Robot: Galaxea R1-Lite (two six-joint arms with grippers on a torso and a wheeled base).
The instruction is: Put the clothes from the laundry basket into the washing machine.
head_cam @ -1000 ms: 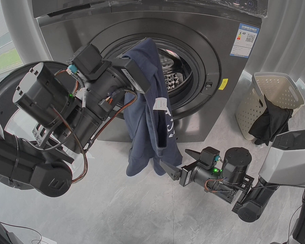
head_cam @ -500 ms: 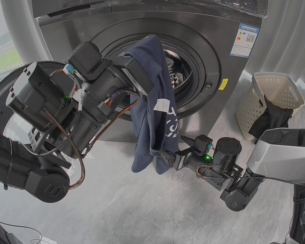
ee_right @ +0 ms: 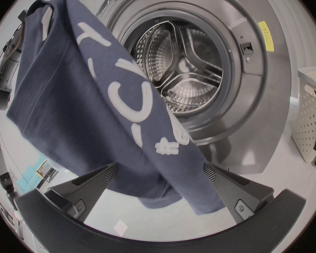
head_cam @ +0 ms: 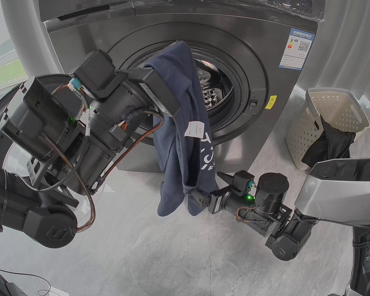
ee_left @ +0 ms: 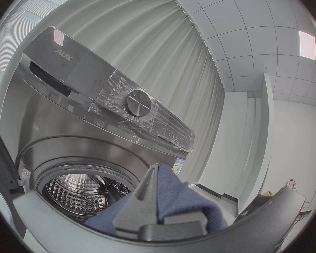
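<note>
Navy shirt (head_cam: 185, 144), limp and light, hangs clamped at its top in the left gripper (ee_left: 157, 185); the right gripper (ee_right: 158, 167), fingers spread, straddles the hem, probably the best second hold.

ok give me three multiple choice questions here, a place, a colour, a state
1. The laundry basket stands on which side of the washing machine? A left B right C on top
2. The shirt in the left gripper is: A navy B red C white
3. The right gripper is: A shut on the basket B shut on a sock C open
Answers: B, it stands at the machine's right; A, the cloth is dark blue; C, its fingers are spread either side of the shirt's lower end.
</note>
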